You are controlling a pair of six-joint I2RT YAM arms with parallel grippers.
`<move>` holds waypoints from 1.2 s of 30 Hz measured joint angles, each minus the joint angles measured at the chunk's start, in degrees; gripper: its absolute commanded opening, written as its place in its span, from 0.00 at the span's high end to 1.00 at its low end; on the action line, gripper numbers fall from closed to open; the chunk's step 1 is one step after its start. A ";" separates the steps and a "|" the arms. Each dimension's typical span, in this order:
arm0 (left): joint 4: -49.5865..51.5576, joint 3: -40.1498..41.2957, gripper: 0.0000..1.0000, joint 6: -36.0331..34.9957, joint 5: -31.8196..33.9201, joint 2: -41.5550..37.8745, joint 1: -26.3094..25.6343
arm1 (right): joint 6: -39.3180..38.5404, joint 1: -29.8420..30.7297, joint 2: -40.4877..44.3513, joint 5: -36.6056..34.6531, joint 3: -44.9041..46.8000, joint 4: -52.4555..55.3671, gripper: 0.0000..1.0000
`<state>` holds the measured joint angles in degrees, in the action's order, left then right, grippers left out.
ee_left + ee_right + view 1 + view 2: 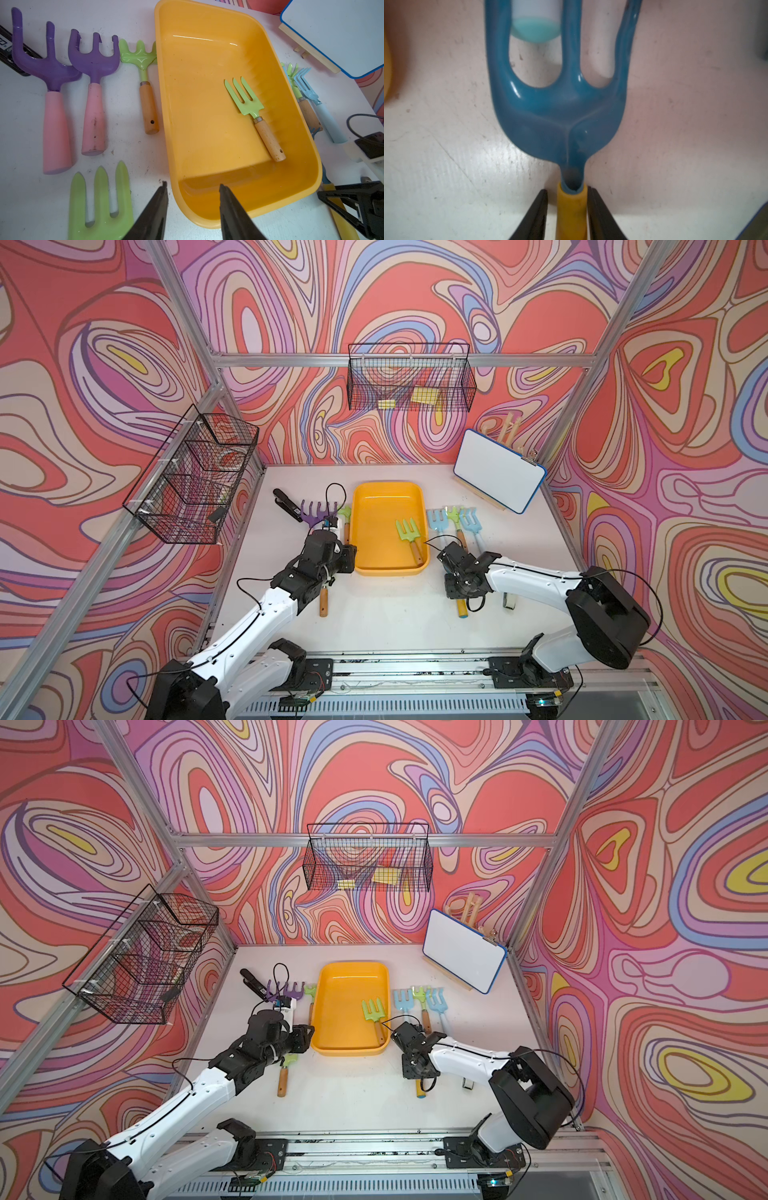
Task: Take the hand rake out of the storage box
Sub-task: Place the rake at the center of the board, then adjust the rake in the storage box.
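Note:
The storage box (374,506) (338,986) (197,104), a yellow-orange tray, sits mid-table. Inside it, near the right wall, a green hand rake (408,534) (372,1013) (249,108) with a wooden handle lies flat. My left gripper (192,184) (348,559) hovers open over the tray's near left corner, holding nothing. My right gripper (568,188) is low over the table right of the tray. Its jaws straddle the yellow handle (461,609) of a dark blue rake (560,116), slightly parted, with a gap beside one finger.
Two purple rakes (54,68) (94,62) and green ones (143,60) (99,199) lie left of the tray. Light-blue and green rakes (436,520) lie to its right. A whiteboard (498,470) leans at the back right. Wire baskets (409,381) (195,477) hang on the walls.

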<state>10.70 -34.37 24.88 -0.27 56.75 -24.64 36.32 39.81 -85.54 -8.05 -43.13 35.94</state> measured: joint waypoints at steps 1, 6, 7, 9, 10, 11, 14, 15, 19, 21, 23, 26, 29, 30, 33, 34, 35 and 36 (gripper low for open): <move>0.00 0.00 0.55 0.00 0.00 0.11 0.00 | -0.11 0.00 0.31 0.07 0.04 0.00 0.52; -0.02 0.00 0.54 -0.02 0.02 0.94 0.00 | 0.00 0.00 4.98 0.26 0.39 0.11 0.32; 0.00 0.00 0.55 -0.02 0.00 1.16 0.00 | -0.20 0.00 6.58 0.35 0.39 0.09 0.26; 0.00 -0.07 0.54 -0.02 0.00 1.66 0.00 | -0.48 0.00 9.60 0.39 0.39 0.09 0.22; 0.02 -0.17 0.54 -0.02 0.02 2.03 0.00 | -0.72 0.00 11.26 0.26 0.39 0.09 0.20; 0.02 -0.35 0.54 -0.02 0.02 2.49 0.00 | -0.96 0.00 12.70 0.13 0.39 0.09 0.18; 0.04 -1.33 0.53 -0.02 -0.02 4.26 0.00 | -1.73 0.00 17.11 -0.74 0.39 0.04 0.13; 0.04 -1.79 0.52 -0.02 -0.09 4.81 0.00 | -2.16 0.00 18.23 -1.20 0.39 0.02 0.13; 0.09 -4.42 0.51 0.02 -1.11 6.95 -0.02 | -3.58 0.00 21.07 -3.45 0.39 -0.04 0.14; 0.09 -6.03 0.49 0.09 -1.53 8.24 -0.20 | -4.20 0.00 21.88 -4.70 0.39 -0.39 0.14; 0.09 -7.58 0.49 0.39 -2.38 9.81 -0.24 | -4.81 0.00 22.56 -5.92 0.48 -0.83 0.13; 0.22 -9.66 0.47 0.76 -3.54 12.74 -0.79 | -5.84 0.00 24.13 -8.00 1.51 -2.25 0.13; 1.92 -13.18 0.43 1.07 -3.85 16.59 -2.43 | -6.75 0.00 26.03 -9.97 2.95 -3.41 0.14; 2.86 -14.99 0.42 1.09 -3.65 18.10 -3.28 | -7.08 0.00 26.75 -10.67 3.37 -3.80 0.14; 4.96 -20.52 0.39 1.57 -3.67 22.27 -5.64 | -8.00 0.00 29.68 -12.90 4.68 -5.51 0.15; 5.14 -22.14 0.39 1.81 -3.91 23.50 -6.29 | -8.31 0.00 30.88 -13.66 5.14 -6.10 0.17; 5.16 -23.10 0.39 2.21 -4.17 24.30 -6.67 | -8.70 0.00 32.02 -14.34 5.42 -6.56 0.18; 5.16 -24.06 0.39 2.67 -4.46 25.22 -7.06 | -8.96 0.00 33.38 -15.08 5.77 -7.13 0.19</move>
<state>15.86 -58.43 27.55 -4.73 81.97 -31.70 27.35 39.81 -52.16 -23.14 -37.36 28.82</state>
